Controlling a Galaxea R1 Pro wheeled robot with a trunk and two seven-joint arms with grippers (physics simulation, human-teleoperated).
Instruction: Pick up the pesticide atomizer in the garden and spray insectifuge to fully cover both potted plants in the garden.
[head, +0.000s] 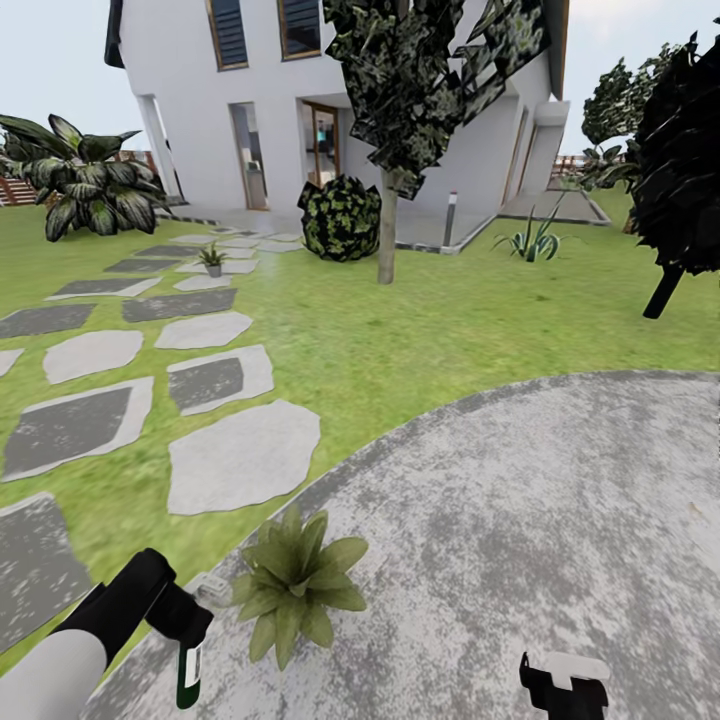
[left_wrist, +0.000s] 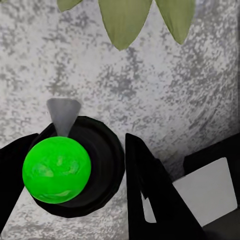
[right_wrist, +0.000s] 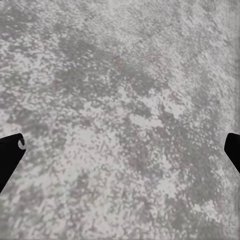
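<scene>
Low at the frame's lower left, the left gripper clamps the pesticide atomizer, long axis vertical, beside a potted plant; the right gripper gapes wide.

Toward seven o'clock the pesticide atomizer is dark green with a white label, its top vivid green from the left wrist, beside a pale-green-leaved potted plant on mottled grey paving, with grey stepping stones at ten o'clock across green lawn.
</scene>
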